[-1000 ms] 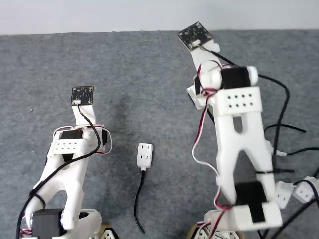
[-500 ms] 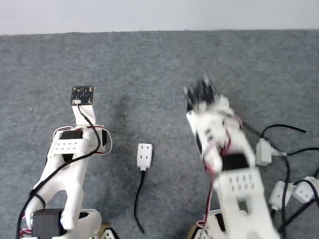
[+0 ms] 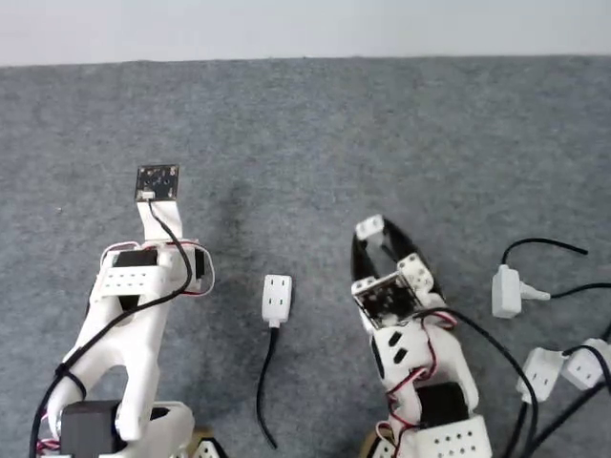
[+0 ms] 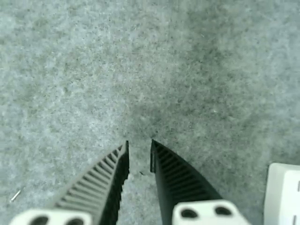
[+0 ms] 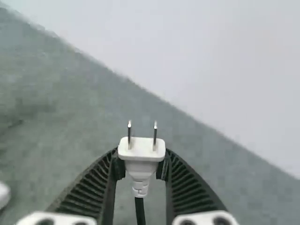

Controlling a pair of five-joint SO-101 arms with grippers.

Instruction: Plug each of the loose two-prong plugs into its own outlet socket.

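The right gripper (image 3: pixel 380 243), pinched on a plug (image 5: pixel 141 154), has been pulled back towards its base. The outlet strip (image 3: pixel 277 296) is thereby brought nearer for insertion

- The right tool (image 3: pixel 378 239) pulls back from the upper middle of the high view to the lower right-centre.
- A loose plug (image 3: pixel 505 289) near the right edge, hidden under the arm a second ago, comes into sight.

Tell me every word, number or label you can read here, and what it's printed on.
No text can be read.
Outlet block: no print can be made out.
Plug: plain white, no marking visible.
Small dark board on an arm: its specks are too small to read.
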